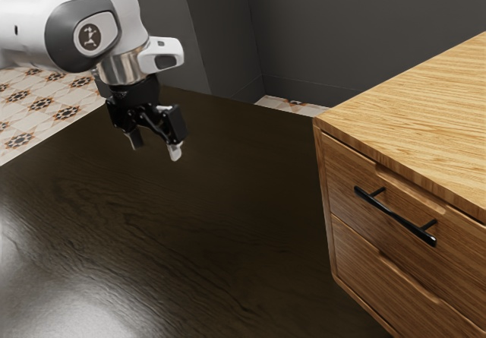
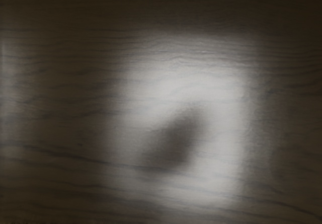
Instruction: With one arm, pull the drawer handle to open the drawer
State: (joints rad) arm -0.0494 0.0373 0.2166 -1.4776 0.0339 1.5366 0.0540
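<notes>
A light wooden cabinet (image 1: 425, 125) stands at the exterior view's right. Its upper drawer (image 1: 364, 178) sits flush with the cabinet front and carries a black bar handle (image 1: 395, 215). My gripper (image 1: 157, 150) hangs above the dark table, far off toward the exterior view's left of the handle, pointing down. Its fingers (image 1: 175, 153) stand apart with nothing between them. The wrist view looks down on the dark wood table top (image 2: 75, 108), with a bright reflection and a dark shadow (image 2: 173, 141) under the hand.
A lower drawer front (image 1: 395, 292) lies beneath the handle. The dark wooden table (image 1: 190, 239) stretches between my gripper and the cabinet. Patterned floor tiles (image 1: 38, 102) and grey walls lie behind.
</notes>
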